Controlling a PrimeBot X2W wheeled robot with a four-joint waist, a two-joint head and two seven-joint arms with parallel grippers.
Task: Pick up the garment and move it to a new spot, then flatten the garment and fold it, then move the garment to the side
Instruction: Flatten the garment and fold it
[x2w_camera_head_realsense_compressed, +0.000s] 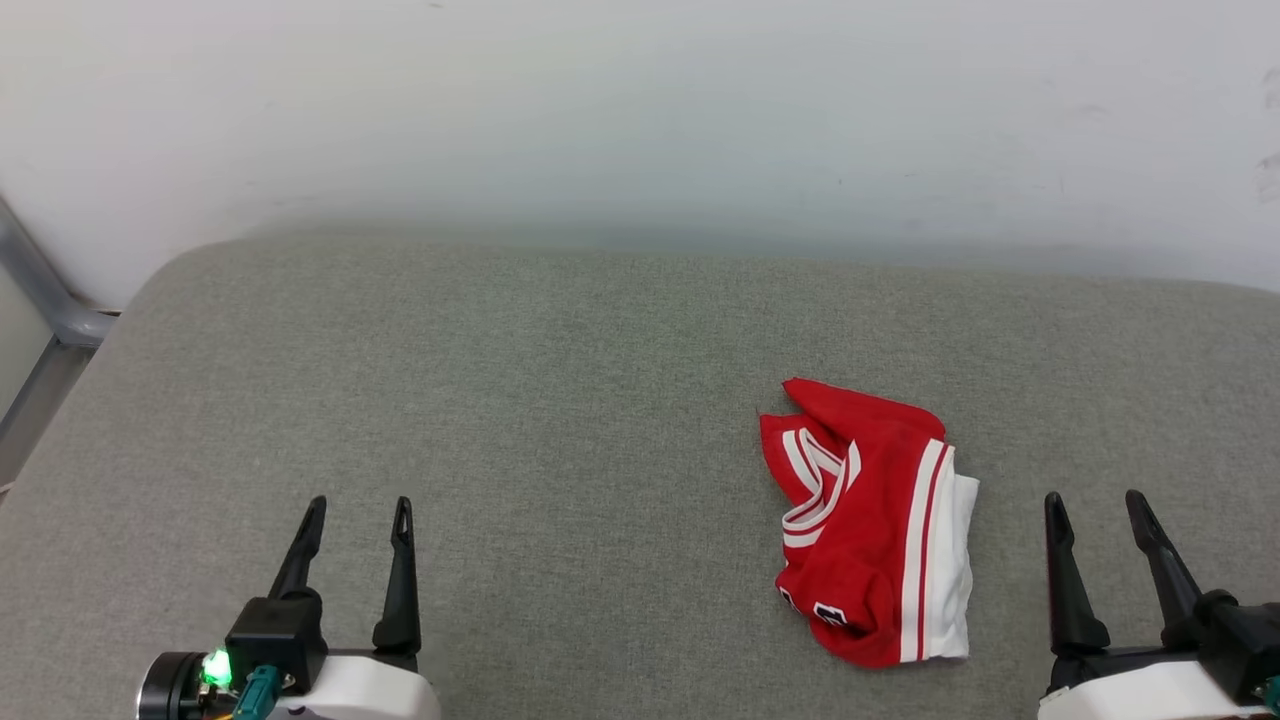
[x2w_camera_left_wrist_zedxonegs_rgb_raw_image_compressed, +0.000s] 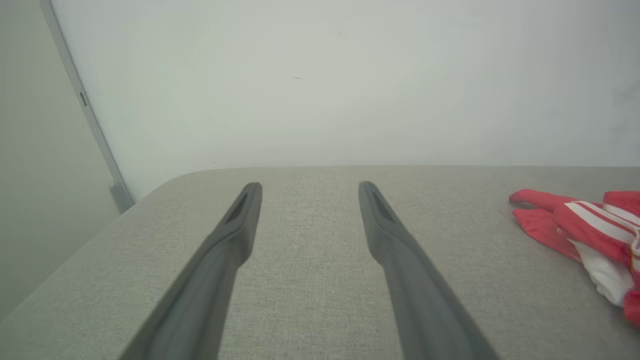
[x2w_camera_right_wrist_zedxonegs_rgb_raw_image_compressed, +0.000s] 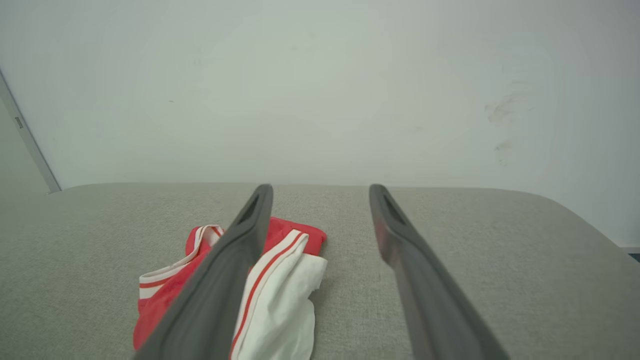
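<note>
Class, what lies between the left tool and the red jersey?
Only bare grey cushion, as the head view shows: nothing sits between the left tool and the jersey.

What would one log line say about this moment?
stage: before pickup | garment: crumpled on grey surface | left gripper: open, empty | right gripper: open, empty, beside garment

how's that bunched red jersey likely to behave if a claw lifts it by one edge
Probably floppy: the red jersey lies bunched in soft folds, so it would likely drape and unfurl from a single pinch. It looks thin and light. Pushed, it would likely bunch rather than slide on the woven grey surface.
</note>
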